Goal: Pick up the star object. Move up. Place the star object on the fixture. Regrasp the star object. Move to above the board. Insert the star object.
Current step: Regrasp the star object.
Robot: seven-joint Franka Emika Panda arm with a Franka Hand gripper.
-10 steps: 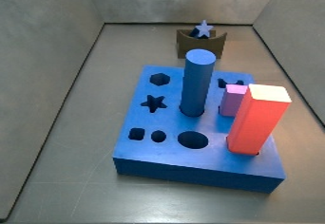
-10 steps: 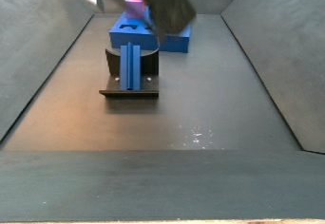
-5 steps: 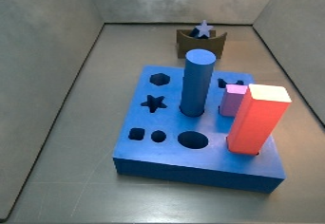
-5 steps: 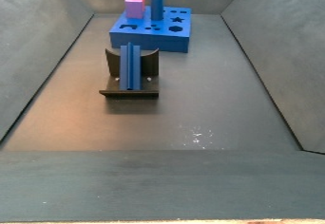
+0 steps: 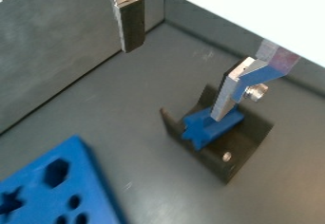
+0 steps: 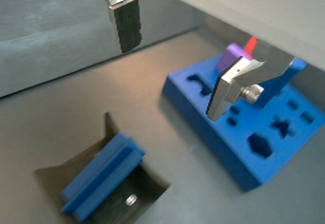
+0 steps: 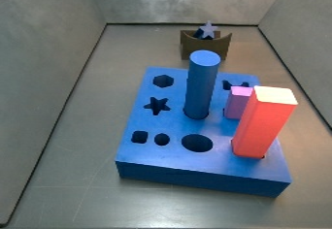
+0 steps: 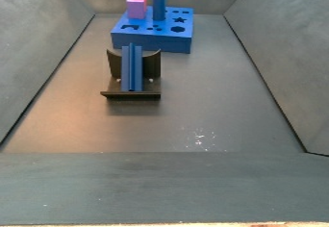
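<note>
Regrasping looks to be the step in hand: the slim dark-blue star-shaped peg, the star object (image 8: 134, 65), lies in the curved notch of the small dark brown-grey fixture (image 8: 133, 93), and nothing holds it. The two-finger gripper (image 5: 191, 52) hangs high above the floor, out of both side views; in both wrist views its flat silver fingers (image 6: 124, 19) with dark pads stand wide apart with nothing held between them. Below the gripper, the star object rests along the fixture with its blue length exposed in a wrist view (image 5: 206, 125), while the large thick blue square board (image 6: 260, 114) with shaped holes sits off to one side of the fixture. On the board stand a thick round blue cylinder (image 7: 200, 83), a tall red-orange block (image 7: 266, 122) and a small pink block (image 7: 239, 102); the star-shaped hole (image 7: 157, 105) is open. By my judgement the next move calls for the gripper to come down over the fixture, line its fingers across the peg, and close on it before lifting toward the board. The floor (image 8: 167, 144) is a plain matte dark grey surface, enclosed by sloping grey walls (image 7: 52, 78) that form a trough around the workspace.
</note>
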